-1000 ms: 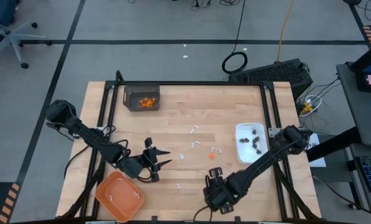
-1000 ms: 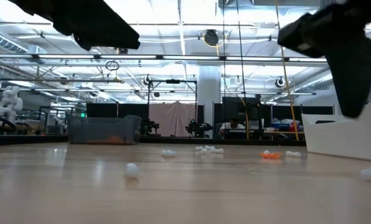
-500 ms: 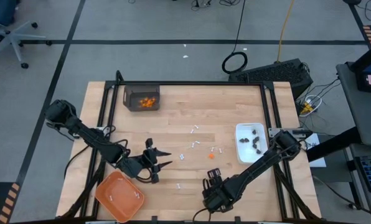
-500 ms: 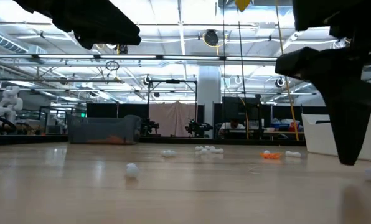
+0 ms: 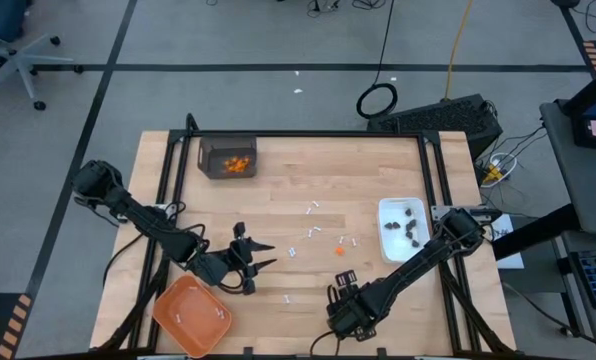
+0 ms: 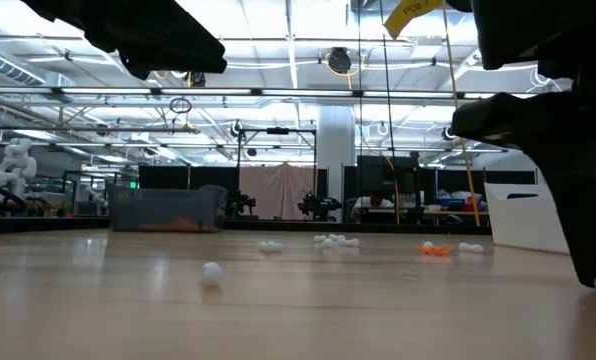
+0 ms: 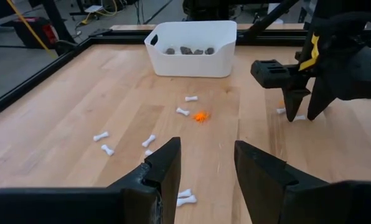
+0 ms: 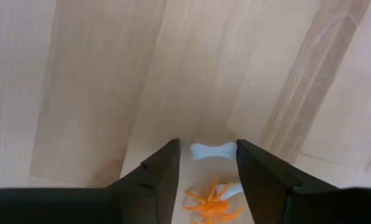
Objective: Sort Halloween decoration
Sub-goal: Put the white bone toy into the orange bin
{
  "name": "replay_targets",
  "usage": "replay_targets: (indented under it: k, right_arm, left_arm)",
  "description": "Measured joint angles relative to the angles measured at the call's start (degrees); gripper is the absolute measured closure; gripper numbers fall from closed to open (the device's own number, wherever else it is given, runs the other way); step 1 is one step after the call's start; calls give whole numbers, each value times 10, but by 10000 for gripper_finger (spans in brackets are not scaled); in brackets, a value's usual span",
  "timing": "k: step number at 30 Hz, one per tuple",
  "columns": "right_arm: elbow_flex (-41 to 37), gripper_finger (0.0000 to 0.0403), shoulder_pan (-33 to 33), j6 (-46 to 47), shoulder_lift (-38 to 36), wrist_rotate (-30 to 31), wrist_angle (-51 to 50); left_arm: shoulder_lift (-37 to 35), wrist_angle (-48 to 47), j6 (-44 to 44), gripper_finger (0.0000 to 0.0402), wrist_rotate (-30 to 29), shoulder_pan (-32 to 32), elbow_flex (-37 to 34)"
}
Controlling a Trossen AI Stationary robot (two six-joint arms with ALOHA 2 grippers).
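Note:
Small white bone-shaped sticks [image 5: 312, 233] and an orange bit [image 5: 339, 250] lie scattered on the wooden table. My right gripper [image 8: 207, 144] points straight down near the table's front edge. It is open, its fingertips low over the wood on either side of a white stick [image 8: 212, 150] and an orange spider-like bit [image 8: 213, 199]. The left wrist view shows the right gripper [image 7: 300, 114] down at the wood beside white sticks. My left gripper [image 5: 265, 254] hangs open and empty above the table's left half, next to the orange tray [image 5: 190, 314].
A clear bin [image 5: 227, 158] holding orange bits stands at the far left. A white dish [image 5: 403, 227] with dark bits sits at the right. The orange tray at the front left corner holds a few white sticks. Bare wood lies across the far middle.
My right gripper has sunk straight down toward the table near the front edge, until its fingertips stand just above the wood around the white stick. The pieces on the table have not moved.

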Motion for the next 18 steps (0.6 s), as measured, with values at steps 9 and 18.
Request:
replay_targets:
  k: [9,18]
  right_arm:
    - [-1,311,-2,9,1,-2,7]
    - [-1,330,-3,15,1,4,11]
  left_arm:
    - [0,0,0,252,0,0,0]
    - [0,0,0,252,0,0,0]
